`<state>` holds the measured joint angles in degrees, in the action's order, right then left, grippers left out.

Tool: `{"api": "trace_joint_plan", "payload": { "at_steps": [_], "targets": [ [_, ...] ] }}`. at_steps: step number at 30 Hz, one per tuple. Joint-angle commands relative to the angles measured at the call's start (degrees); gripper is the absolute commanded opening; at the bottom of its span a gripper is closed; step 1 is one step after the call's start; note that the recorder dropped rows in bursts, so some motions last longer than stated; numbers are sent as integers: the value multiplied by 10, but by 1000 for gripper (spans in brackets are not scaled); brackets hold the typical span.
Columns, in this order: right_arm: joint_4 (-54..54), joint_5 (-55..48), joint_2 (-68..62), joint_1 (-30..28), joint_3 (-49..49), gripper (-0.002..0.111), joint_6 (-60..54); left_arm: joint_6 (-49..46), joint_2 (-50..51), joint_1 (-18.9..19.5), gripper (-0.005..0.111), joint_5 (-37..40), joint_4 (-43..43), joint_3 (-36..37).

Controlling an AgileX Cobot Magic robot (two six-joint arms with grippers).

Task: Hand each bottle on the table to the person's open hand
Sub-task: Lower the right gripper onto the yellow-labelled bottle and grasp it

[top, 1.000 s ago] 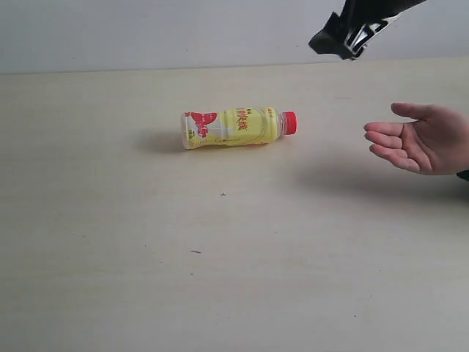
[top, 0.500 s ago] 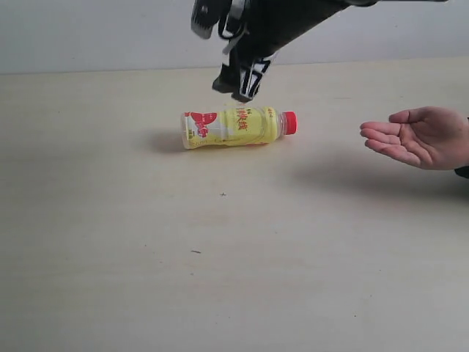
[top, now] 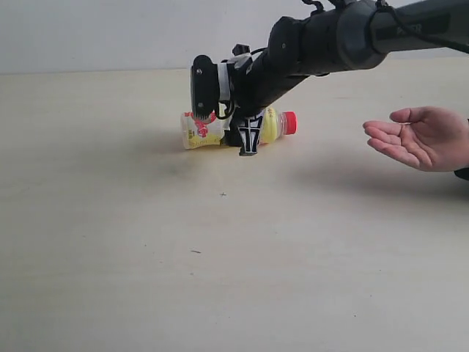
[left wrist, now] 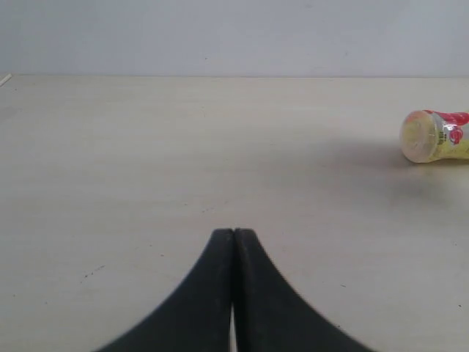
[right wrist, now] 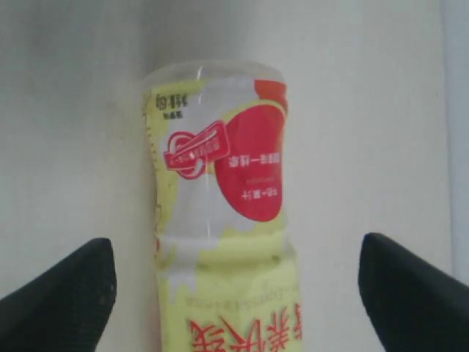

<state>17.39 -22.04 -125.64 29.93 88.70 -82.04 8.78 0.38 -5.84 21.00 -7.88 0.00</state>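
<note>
One bottle [top: 272, 125], yellow with a red cap, lies on its side on the beige table [top: 220, 257], cap toward the person's open hand [top: 418, 139]. My right gripper [top: 246, 136] has reached across and come down over the bottle's middle. In the right wrist view the bottle [right wrist: 223, 220] lies between the right gripper's [right wrist: 234, 257] wide-open fingers [right wrist: 73, 286], with a gap on both sides. My left gripper [left wrist: 234, 236] is shut and empty, high over the table, with the bottle's base [left wrist: 432, 137] well away from it.
The hand rests palm up at the table's right edge, to the right of the bottle's cap. A pale wall [top: 110, 33] runs behind the table. A few dark specks [top: 195, 251] dot the wood.
The right arm swept in from the upper right, leftward and down, and now straddles the bottle. The bottle has not moved. The hand has barely shifted.
</note>
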Motion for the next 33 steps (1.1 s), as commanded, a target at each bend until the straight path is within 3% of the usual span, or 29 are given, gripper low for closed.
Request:
{"api": "trace_joint_plan", "payload": {
  "at_steps": [1, 25, 27, 30, 33],
  "targets": [
    [0, 25, -14, 1, 3, 84, -10, 2, -4, 1, 0, -4, 1, 0],
    [0, 74, -53, 1, 3, 84, -3, 2, -4, 1, 0, -4, 1, 0],
    [0, 74, -53, 1, 3, 80, -2, 2, -4, 1, 0, -4, 1, 0],
    [0, 74, -53, 1, 3, 65, 2, 2, -4, 1, 0, -4, 1, 0],
    [0, 75, -53, 1, 3, 61, 2, 2, -4, 1, 0, -4, 1, 0]
  ]
}}
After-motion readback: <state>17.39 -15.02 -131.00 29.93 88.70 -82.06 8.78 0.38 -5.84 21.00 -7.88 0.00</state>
